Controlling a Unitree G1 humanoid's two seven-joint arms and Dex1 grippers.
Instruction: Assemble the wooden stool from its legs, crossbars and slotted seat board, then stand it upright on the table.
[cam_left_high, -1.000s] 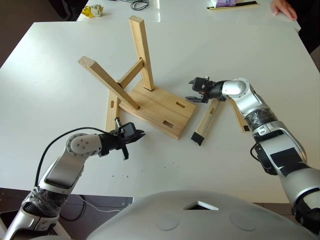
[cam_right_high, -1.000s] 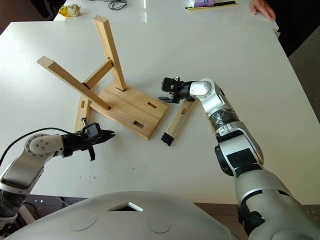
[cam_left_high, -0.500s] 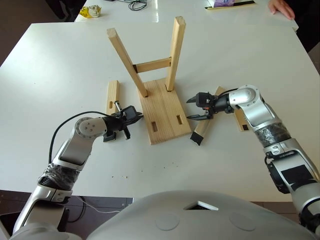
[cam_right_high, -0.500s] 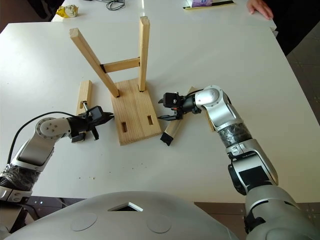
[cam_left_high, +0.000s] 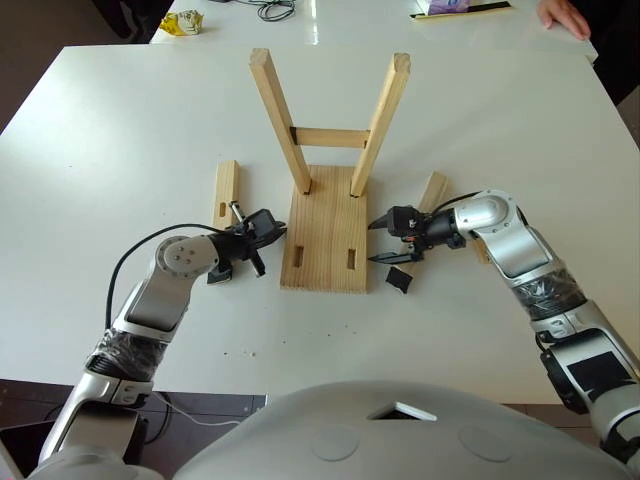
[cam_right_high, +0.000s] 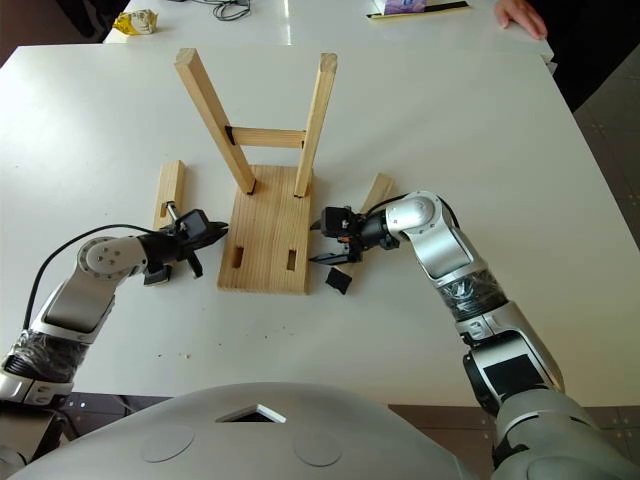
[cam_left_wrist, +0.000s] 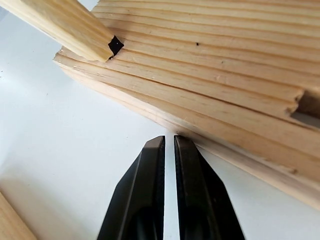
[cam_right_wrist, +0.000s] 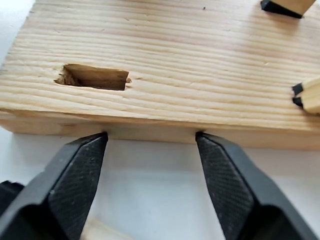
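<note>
The slotted seat board (cam_left_high: 322, 235) lies flat mid-table. Two legs (cam_left_high: 280, 120) joined by a crossbar (cam_left_high: 330, 137) stand in its far slots; the two near slots (cam_right_wrist: 92, 76) are empty. My left gripper (cam_left_high: 268, 232) is shut and empty, its tips (cam_left_wrist: 169, 140) against the board's left edge (cam_left_wrist: 225, 75). My right gripper (cam_left_high: 385, 240) is open, its fingertips (cam_right_wrist: 102, 136) touching the board's right edge without clasping it. A loose leg (cam_left_high: 428, 195) with a black end (cam_left_high: 400, 280) lies under the right gripper.
Another loose wooden piece (cam_left_high: 226, 187) lies left of the board, and one (cam_left_high: 478, 250) is partly hidden by my right forearm. A yellow crumpled item (cam_left_high: 185, 21) and cables (cam_left_high: 270, 8) lie on the far table. A person's hand (cam_left_high: 565, 15) rests far right.
The board with its two legs has turned on the table from diagonal to square-on. Both grippers have closed in on its side edges, the left from the left, the right from the right.
</note>
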